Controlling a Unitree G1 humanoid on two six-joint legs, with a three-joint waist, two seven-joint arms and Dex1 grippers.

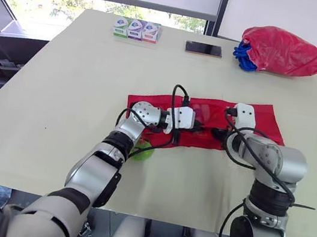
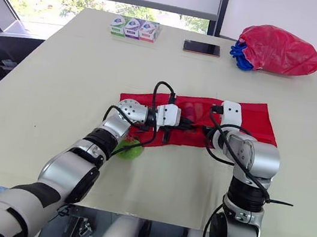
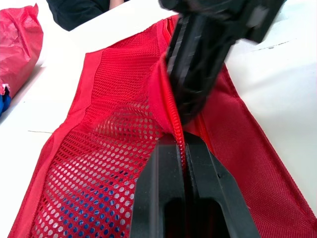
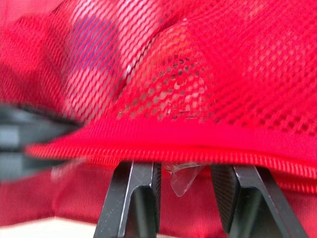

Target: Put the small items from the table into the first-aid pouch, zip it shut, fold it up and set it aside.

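The red first-aid pouch (image 1: 255,119) lies mid-table, its long axis running left to right. The left gripper (image 3: 184,144) pinches the zip edge (image 3: 171,106). The right gripper (image 4: 185,171), fingers apart, reaches under that edge just to the right.

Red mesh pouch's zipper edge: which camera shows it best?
Left wrist view: the red zipper edge runs up close, pinched in the left hand. The right wrist view shows a short stretch; the eye views show the pouch from afar, that edge mostly covered.
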